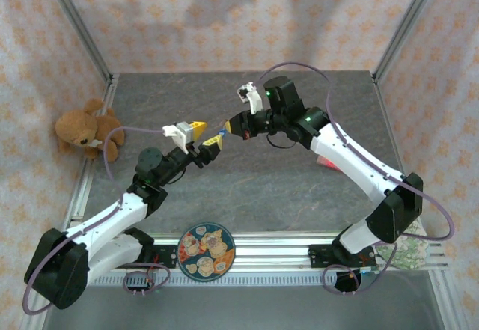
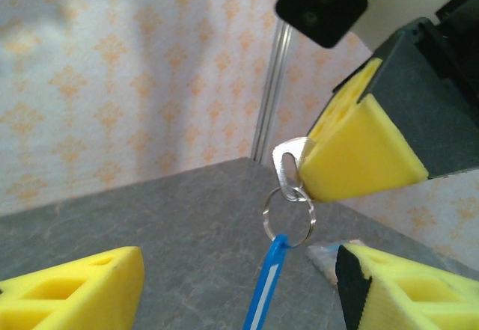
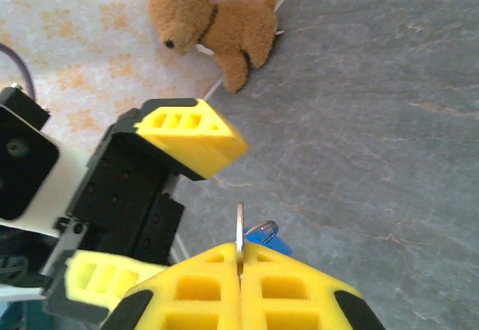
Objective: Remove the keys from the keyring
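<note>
My right gripper [image 3: 240, 251] is shut on the thin pale key [image 3: 240, 229], which sticks up edge-on from between the yellow pads. In the left wrist view the key [image 2: 287, 164] pokes out of the right gripper's fingers [image 2: 359, 150], and the keyring's metal ring [image 2: 289, 215] hangs from it with the blue tag [image 2: 266, 285] slanting down. My left gripper [image 2: 239, 292] is open, its fingers [image 2: 82, 285] wide on either side of the tag and clear of it. From above, both grippers meet over mid-table, left [image 1: 203, 137] and right [image 1: 227, 128], with the blue keyring [image 1: 221, 133] between them.
A brown teddy bear [image 1: 86, 132] lies against the left wall. A round picture plate [image 1: 206, 249] sits on the near rail. A small packet [image 2: 329, 255] lies on the grey table [image 1: 247, 188] under the right arm. Metal frame posts [image 2: 271, 83] stand at the corners.
</note>
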